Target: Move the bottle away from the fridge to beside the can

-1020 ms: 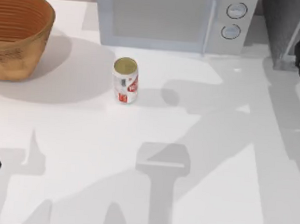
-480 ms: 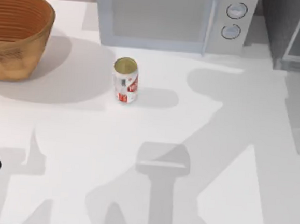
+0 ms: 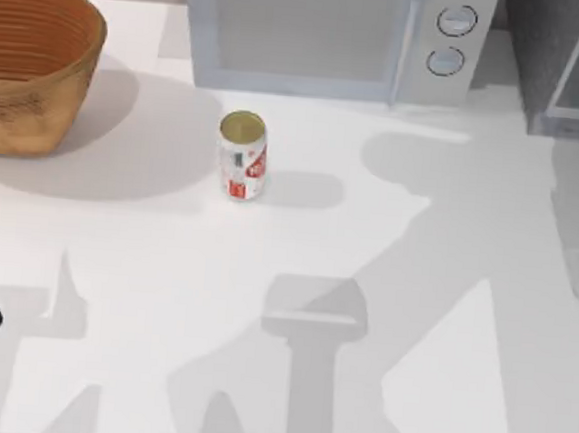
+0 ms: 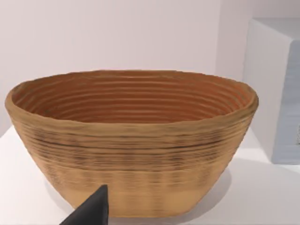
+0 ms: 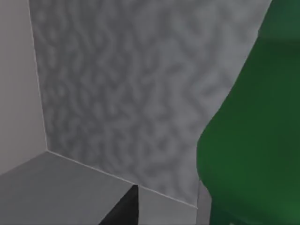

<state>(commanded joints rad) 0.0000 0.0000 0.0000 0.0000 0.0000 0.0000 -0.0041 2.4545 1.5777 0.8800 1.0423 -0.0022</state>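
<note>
Bottle point(image 5: 253, 131) sat inside the fridge point(image 3: 553, 57), close by my right hand; couldn't tell its opening. I'd grip squarely mid-body, then carry it toward the can point(image 3: 242, 156).

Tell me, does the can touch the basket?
Apart. The top view shows bare table between the can and the basket to its left.

White table point(image 3: 436, 389) with basket point(image 3: 30, 66), can point(image 3: 242, 156), microwave point(image 3: 324, 34), fridge point(image 3: 558, 57).
</note>
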